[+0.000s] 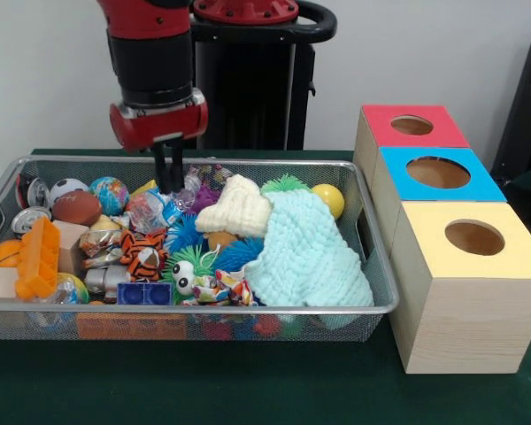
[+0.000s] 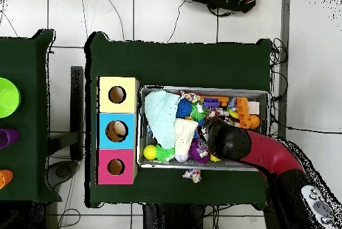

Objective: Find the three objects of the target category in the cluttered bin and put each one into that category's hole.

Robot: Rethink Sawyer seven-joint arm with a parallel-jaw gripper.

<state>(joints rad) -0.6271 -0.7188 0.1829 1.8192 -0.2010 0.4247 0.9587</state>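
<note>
- The wire bin (image 1: pixel 376 305) stands on the green tabletop (image 1: pixel 248 390), and it is full of mixed small things, so the target objects are partly buried and must be searched for.
- Three wooden boxes stand in a row just beside the right wall of the bin, probably so that the carry from bin to hole is short: the yellow-topped box (image 1: pixel 504 252) is near, the blue-topped box (image 1: pixel 482 181) is in the middle, and the red-topped box (image 1: pixel 389 133) is far. Each one has a round hole in its top.
- A pale blue knitted cloth (image 1: pixel 310 257) and a cream cloth (image 1: pixel 239 208) lie over the right half of the bin and hide what is below them. A yellow ball (image 1: pixel 329 198) shows at the far right corner.
- On the left lie an orange plastic block (image 1: pixel 37 257), a tiger-striped toy (image 1: pixel 146 252), a globe ball (image 1: pixel 109 193) and a brown ball (image 1: pixel 75 206).
- The pictures do not tell which category is the target, so the three objects cannot be named with certainty.
- The pincer (image 1: pixel 168 181) reaches down into the far side of the bin, left of the middle. Its two black fingers (image 1: pixel 163 168) are almost together, with only a thin gap. The tips go down among crinkled clear-wrapped things (image 1: pixel 146 211), but whether it grips anything there cannot be told.
</note>
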